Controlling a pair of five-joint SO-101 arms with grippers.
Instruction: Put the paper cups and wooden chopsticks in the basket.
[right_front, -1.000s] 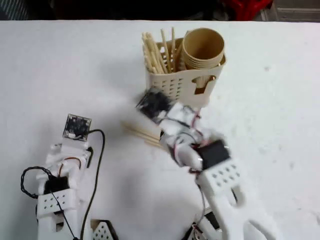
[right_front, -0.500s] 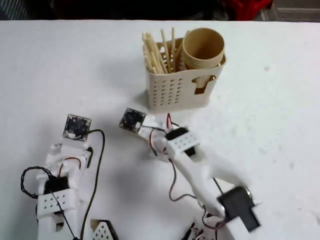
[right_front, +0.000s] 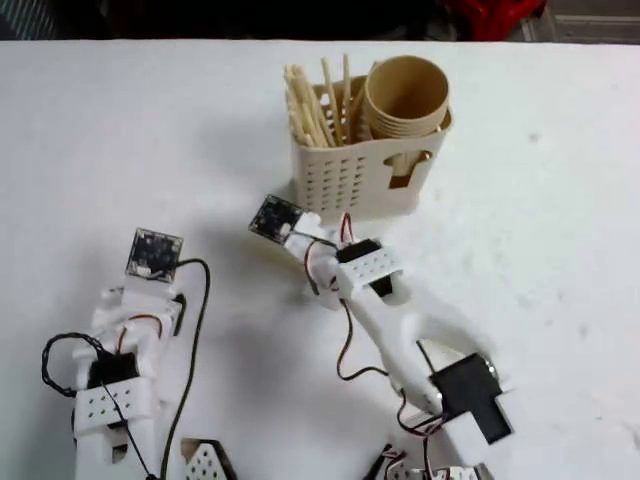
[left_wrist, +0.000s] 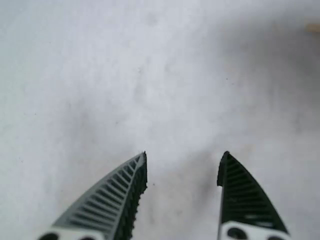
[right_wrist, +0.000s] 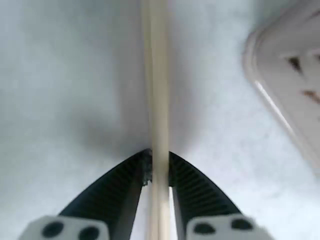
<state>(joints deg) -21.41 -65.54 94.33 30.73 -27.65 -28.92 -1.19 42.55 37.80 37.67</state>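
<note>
A pair of pale wooden chopsticks (right_wrist: 159, 75) is gripped between the closed jaws of the right arm (right_front: 372, 280), low at the white counter (right_front: 120, 130) and just beside the cream perforated plastic basket (right_front: 350, 180). Stacked tan paper cups (right_front: 405, 95) and more upright wooden chopsticks (right_front: 312, 108) are held in that basket. The left arm's jaws are spread open above bare counter.
</note>
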